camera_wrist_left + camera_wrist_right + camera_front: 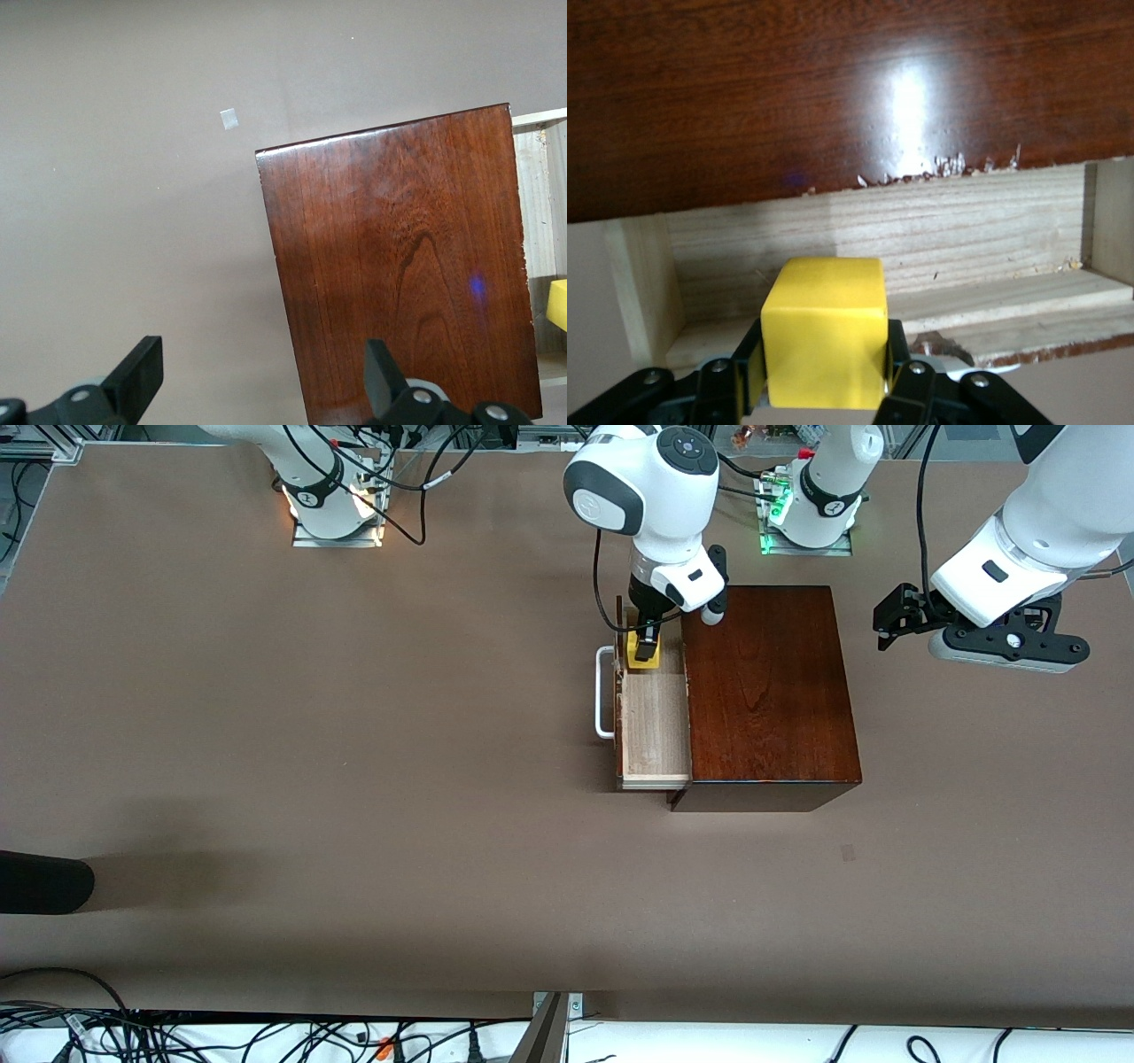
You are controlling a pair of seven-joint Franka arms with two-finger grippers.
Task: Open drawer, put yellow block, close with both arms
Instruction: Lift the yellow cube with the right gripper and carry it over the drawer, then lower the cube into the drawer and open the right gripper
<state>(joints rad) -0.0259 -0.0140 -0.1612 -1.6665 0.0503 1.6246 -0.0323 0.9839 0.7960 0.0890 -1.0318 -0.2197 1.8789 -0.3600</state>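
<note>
While the drawer [654,722] stands pulled out of the glossy mahogany box [766,691] toward the right arm's end of the table [354,779], the right pincer [645,654] hangs over the drawer's end farther from the front camera, its fingers [749,367] clamped on the yellow block [643,650]. From the right wrist view the block appears to sit just above the pale wood tray, though whether it touches the floor is hard to tell. A white U-shaped handle [603,693] sticks out from the drawer's dark front. Over the table beside the box, toward the left arm's end, the left pincer [895,622] waits with its fingers [140,372] spread wide, holding nothing.
</note>
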